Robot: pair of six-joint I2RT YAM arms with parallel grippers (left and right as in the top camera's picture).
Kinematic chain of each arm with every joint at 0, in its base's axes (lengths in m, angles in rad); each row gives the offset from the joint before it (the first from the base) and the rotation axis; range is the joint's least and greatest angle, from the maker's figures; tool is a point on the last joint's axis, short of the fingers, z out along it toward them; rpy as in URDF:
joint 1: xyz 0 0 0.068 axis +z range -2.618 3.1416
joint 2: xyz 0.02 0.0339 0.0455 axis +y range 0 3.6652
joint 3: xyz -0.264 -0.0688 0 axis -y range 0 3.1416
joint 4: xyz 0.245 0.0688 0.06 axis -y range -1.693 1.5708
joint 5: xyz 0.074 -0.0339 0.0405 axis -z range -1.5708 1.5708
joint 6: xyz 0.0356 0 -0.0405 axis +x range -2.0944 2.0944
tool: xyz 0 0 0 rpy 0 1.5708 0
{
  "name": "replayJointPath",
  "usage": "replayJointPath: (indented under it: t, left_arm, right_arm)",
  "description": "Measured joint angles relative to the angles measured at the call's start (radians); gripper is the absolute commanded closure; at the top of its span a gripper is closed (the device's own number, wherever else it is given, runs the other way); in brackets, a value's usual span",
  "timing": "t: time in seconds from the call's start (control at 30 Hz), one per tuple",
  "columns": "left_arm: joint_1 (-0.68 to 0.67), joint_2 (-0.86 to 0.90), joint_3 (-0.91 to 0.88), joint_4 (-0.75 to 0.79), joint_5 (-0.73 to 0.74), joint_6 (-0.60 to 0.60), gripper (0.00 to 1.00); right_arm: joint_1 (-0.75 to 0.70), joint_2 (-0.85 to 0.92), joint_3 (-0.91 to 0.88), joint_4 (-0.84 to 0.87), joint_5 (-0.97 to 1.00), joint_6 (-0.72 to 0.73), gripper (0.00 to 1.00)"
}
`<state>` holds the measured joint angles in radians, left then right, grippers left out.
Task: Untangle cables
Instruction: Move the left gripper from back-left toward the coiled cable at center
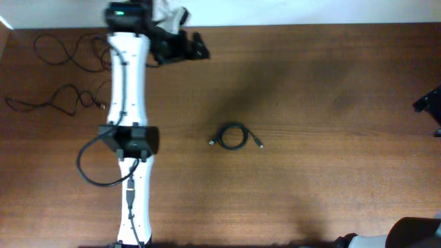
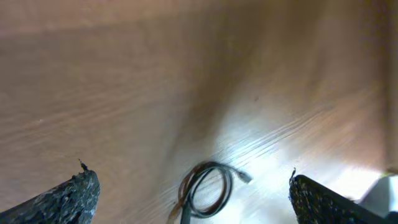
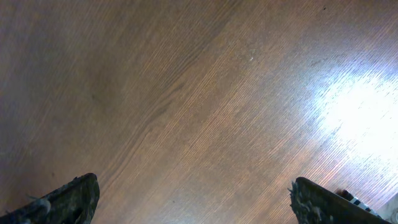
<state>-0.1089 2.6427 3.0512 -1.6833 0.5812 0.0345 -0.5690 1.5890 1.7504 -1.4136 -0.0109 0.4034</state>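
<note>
Black knotted coil of thin cable (image 1: 234, 136) sits centre of the brown wood-grain worktop (image 1: 331, 200), left fingers (image 2: 68, 198) and right fingers (image 3: 68, 196) both spread wide and empty, so best pinch the plug end (image 1: 260, 145) at its three o'clock and pin the loop at nine.

Coiled cable (image 1: 234, 136) mid-table; loose strands (image 1: 58, 76) far-left

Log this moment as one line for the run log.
left gripper: open, empty | right gripper: open, empty | coiled cable: centre, untouched | loose cables: spread out at far left
</note>
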Motion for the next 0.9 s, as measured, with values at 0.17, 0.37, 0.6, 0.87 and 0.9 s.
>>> replayJointPath:
  t: [0.17,0.37,0.6,0.87,0.9]
  left_arm:
    - [-0.142,0.000,-0.082,-0.004,-0.111,0.003,0.01]
    - [-0.179,-0.018,-0.087,-0.003,-0.139,0.004,0.01]
    - [-0.188,-0.246,-0.307,-0.002,-0.198,0.004,0.01]
    - [-0.232,-0.523,-0.916,0.071,-0.300,0.003,0.01]
    - [-0.231,-0.552,-0.983,0.117,-0.304,0.003,0.01]
  right_arm:
    - [0.000,0.000,0.000,0.000,0.000,0.000,0.02]
    - [0.000,0.000,0.000,0.000,0.000,0.001,0.01]
    - [0.000,0.000,0.000,0.000,0.000,0.000,0.02]
    - [0.000,0.000,0.000,0.000,0.000,0.000,0.02]
    - [0.000,0.000,0.000,0.000,0.000,0.000,0.02]
